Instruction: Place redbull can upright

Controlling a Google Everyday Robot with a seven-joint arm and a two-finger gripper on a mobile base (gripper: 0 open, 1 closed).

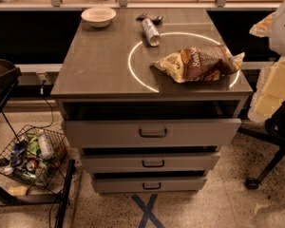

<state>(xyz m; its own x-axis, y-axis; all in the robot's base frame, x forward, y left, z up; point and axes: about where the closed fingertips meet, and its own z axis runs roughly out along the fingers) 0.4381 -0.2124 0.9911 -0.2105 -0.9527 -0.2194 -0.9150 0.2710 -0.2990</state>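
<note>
Redbull can [150, 31] lies on its side at 12 o'clock on the grey surface [99, 65], across the white ring's rim, with a chip bag [198, 63] at 4 o'clock of it. End effector is partly in frame at the right edge, open. The likely risk is that 1 glancing touch rolls the round can toward the bowl [99, 16] at 10 o'clock, or that it topples when stood on its narrow base.

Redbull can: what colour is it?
The redbull can is silvery grey, camera view; the gripper is partly in view.
</note>
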